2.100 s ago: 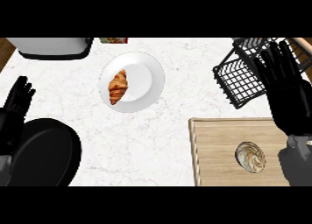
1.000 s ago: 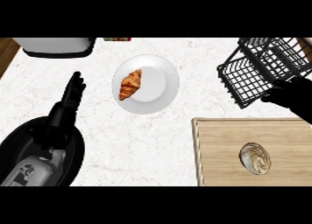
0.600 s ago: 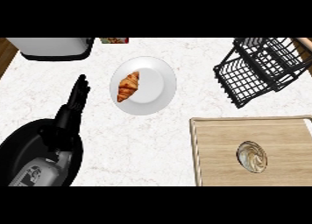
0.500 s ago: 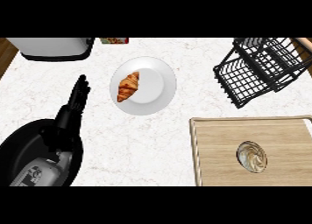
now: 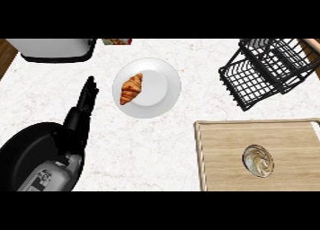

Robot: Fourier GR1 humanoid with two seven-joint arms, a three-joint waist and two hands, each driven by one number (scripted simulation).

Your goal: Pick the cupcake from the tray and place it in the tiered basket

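Note:
The cupcake (image 5: 258,160), seen from above with pale swirled frosting, stands on the wooden tray (image 5: 222,143) at the lower right. The black wire tiered basket (image 5: 268,67) sits at the upper right, tilted in the view. My left hand (image 5: 83,105) reaches up from the lower left with straight fingers, edge-on, just left of the white plate; it holds nothing. My right hand shows nowhere in the head view.
A white plate (image 5: 159,85) with a croissant (image 5: 131,88) lies at the upper middle. A black pan (image 5: 20,157) sits at the lower left under my forearm. A grey appliance (image 5: 53,48) and a small box (image 5: 116,42) stand at the back edge.
My right hand, earlier beside the basket, has withdrawn out of view. My left hand moved right from the left edge to beside the plate and has since edged a little further right.

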